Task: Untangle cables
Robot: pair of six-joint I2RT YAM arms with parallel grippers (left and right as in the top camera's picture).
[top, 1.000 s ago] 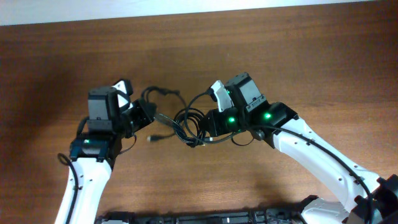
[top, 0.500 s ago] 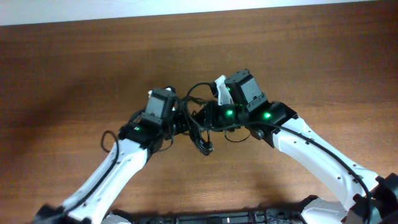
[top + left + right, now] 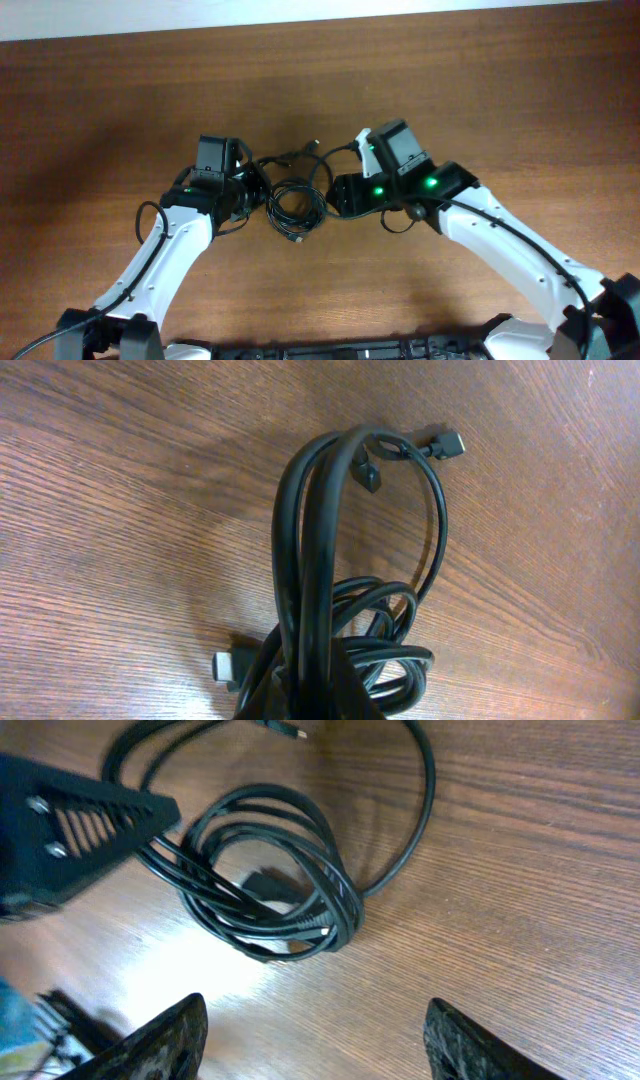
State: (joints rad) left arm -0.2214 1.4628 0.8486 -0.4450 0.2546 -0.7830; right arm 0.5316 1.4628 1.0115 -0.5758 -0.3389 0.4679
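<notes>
The cables [image 3: 296, 206] lie as a tangled black coil on the wooden table between my two grippers, with one strand running up to a small plug [image 3: 316, 145]. My left gripper [image 3: 260, 195] is shut on strands at the coil's left side. In the left wrist view the cables [image 3: 312, 540] rise in a long loop out of the shut left gripper [image 3: 310, 702], and a pale-tipped plug [image 3: 228, 665] lies beside it. My right gripper [image 3: 336, 196] stands open just right of the coil. In the right wrist view the cables [image 3: 300, 915] lie beyond the open right gripper [image 3: 315, 1042], untouched by it.
The table top [image 3: 480, 90] is bare brown wood with a pale strip along its far edge. The left arm's black finger [image 3: 70, 830] reaches into the right wrist view at the coil's left. The robot base runs along the near edge [image 3: 330, 350].
My right gripper has opened and let go of the cables. The left gripper, still shut on them, has pulled back to the left, and the bundle now rests on the table.
</notes>
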